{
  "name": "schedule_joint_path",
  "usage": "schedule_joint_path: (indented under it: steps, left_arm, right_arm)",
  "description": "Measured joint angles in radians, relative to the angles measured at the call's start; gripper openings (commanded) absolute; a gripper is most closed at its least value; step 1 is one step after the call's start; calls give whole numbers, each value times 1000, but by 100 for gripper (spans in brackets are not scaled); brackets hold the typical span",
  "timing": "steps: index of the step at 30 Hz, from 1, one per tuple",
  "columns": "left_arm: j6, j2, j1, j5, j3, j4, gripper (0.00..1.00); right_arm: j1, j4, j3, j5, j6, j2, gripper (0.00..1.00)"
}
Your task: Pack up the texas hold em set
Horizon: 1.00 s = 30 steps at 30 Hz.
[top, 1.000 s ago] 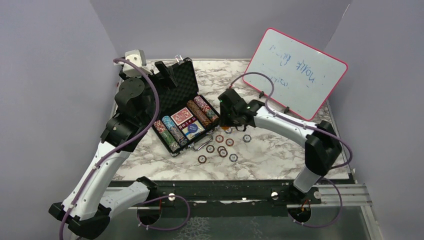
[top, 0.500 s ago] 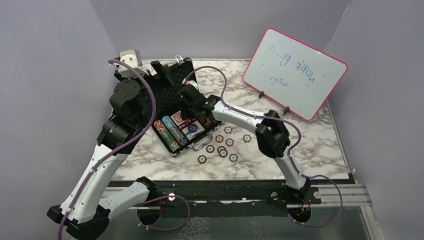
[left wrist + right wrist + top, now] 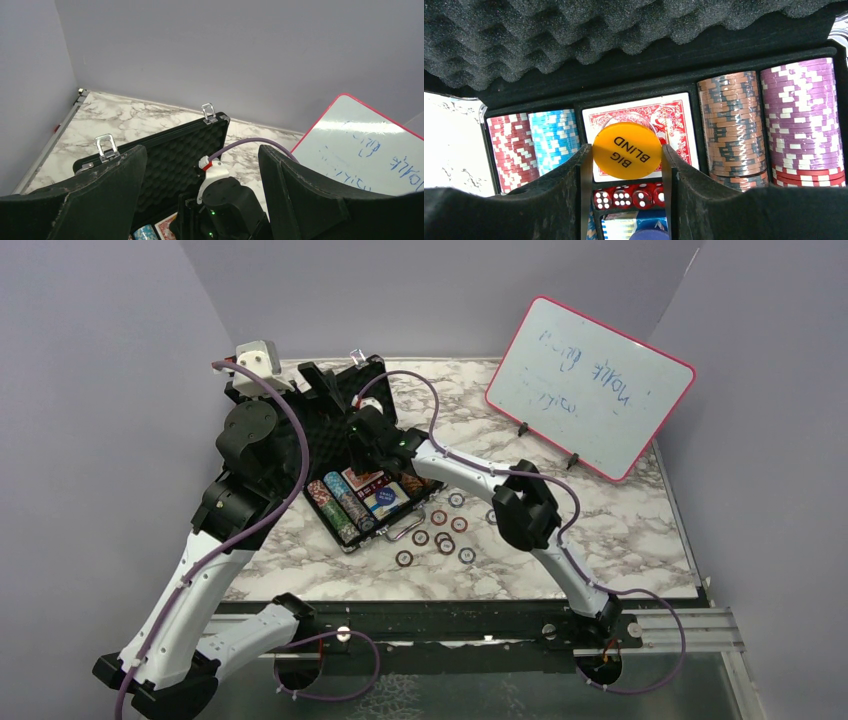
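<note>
The orange button [image 3: 626,146] marked BIG BLIND is pinched by its edges between the two fingers of the right claw [image 3: 626,159], which hangs over the open black case [image 3: 351,537]. Straight under the claw lies the red deck [image 3: 674,117] in its middle slot, with a row of red dice [image 3: 629,198] just on the near side of it. To one side of the claw stand the red chips [image 3: 510,147] and blue chips [image 3: 555,137], to the other the brown chips [image 3: 729,125] and purple chips [image 3: 804,112], all on edge in their slots. Beyond the claw's tips rises the foam lid [image 3: 624,30], propped upright. The left claw [image 3: 200,150] hovers above the lid's top edge by the silver latches [image 3: 209,112], its fingers spread wide with nothing between them. The case sits on the marble bench [image 3: 600,540], and on the near side of the right claw, outside the case beside its handle [image 3: 405,530], several loose chips [image 3: 446,545] lie flat and scattered on the bench. Well away from both claws, a pink-framed whiteboard [image 3: 590,385] stands at the bench's far corner.
</note>
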Motion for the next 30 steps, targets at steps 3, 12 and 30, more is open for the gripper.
schedule_joint_path:
  steps: [3,12,30]
  left_arm:
    - [0,0,0,-1,0,0,85]
    - [0,0,0,-4,0,0,85]
    - [0,-7,0,7,-5,0,86]
  right_arm:
    - [0,0,1,-9,-7,2,60]
    - [0,6,1,-30,-23,0,70]
    - [-128,34,-655,120,88,-628,67]
